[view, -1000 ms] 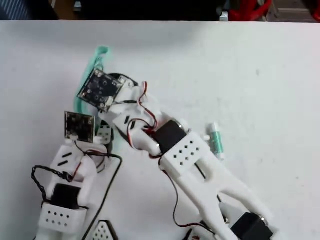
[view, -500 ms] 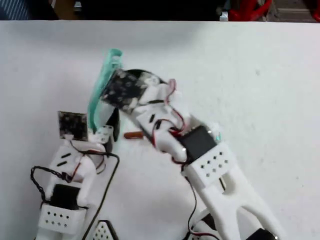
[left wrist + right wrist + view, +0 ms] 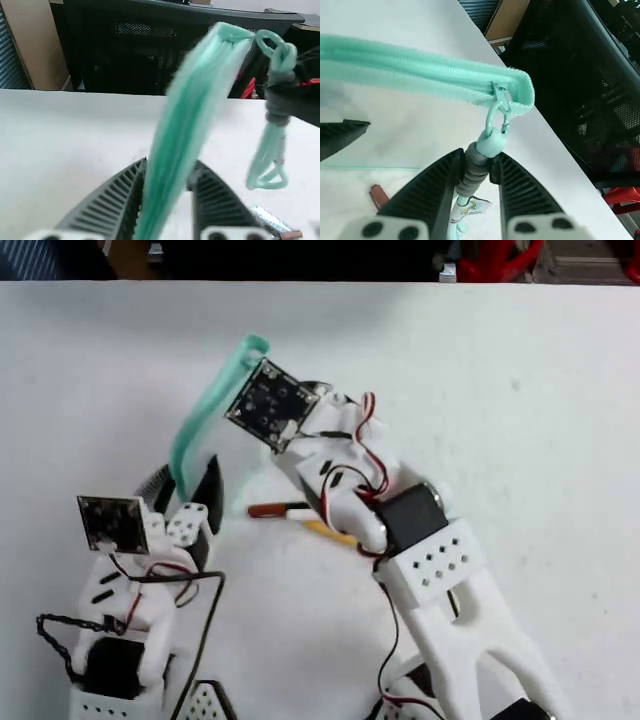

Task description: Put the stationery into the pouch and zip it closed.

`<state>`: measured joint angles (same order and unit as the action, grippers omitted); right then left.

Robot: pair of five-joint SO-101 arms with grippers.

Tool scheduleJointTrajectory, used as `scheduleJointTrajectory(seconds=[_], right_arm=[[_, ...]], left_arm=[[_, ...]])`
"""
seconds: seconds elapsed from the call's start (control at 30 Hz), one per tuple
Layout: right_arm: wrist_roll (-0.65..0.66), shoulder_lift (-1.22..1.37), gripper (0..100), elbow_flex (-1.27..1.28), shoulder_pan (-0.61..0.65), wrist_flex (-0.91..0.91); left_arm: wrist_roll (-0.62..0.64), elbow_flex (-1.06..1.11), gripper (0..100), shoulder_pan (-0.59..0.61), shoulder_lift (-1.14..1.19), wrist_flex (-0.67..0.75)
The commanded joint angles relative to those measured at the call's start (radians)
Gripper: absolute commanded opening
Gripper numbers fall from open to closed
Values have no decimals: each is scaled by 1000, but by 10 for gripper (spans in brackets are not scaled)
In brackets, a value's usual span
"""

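Left fingers (image 3: 116,196) pinch pouch (image 3: 190,110); right fingers (image 3: 431,186) grip zip pull (image 3: 487,140).

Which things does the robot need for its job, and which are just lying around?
For the job: pouch, zipper pull, reddish pen, yellow pen, left gripper, right gripper.
Just there: black chair, red thing behind the table.

Right gripper (image 3: 476,156) around zipper pull (image 3: 489,141) of pouch (image 3: 420,67)
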<state>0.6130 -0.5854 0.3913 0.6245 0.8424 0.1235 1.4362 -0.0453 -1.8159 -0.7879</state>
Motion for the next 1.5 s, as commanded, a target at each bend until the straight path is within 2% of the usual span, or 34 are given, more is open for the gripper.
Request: scheduleJointTrajectory(seconds=[0.0,0.1,0.33,0.6,0.83,0.93,1.2,1.37,1.47], right_arm=[[3,-31,20,-8,47,25],[3,-31,20,-8,68,38],[2,-42,20,-12,88,97],[9,-176,20,-46,239,286],[12,-200,20,-38,361,360],[12,-194,20,-44,352,360],[0,-186,20,-40,166,321],[-41,-185,20,-40,142,312],[-51,-185,20,-38,145,292]], left_arm=[[-157,-60,21,-142,-5,8],[-203,-34,25,-200,-5,55],[-203,-8,21,-183,-5,92],[-209,-8,21,-183,-5,64],[-210,-8,21,-217,-5,40],[-210,-21,21,-222,-7,15],[-203,-51,25,-216,-7,-5],[-193,-51,149,-214,-7,-5],[-118,-51,177,-214,-7,5]])
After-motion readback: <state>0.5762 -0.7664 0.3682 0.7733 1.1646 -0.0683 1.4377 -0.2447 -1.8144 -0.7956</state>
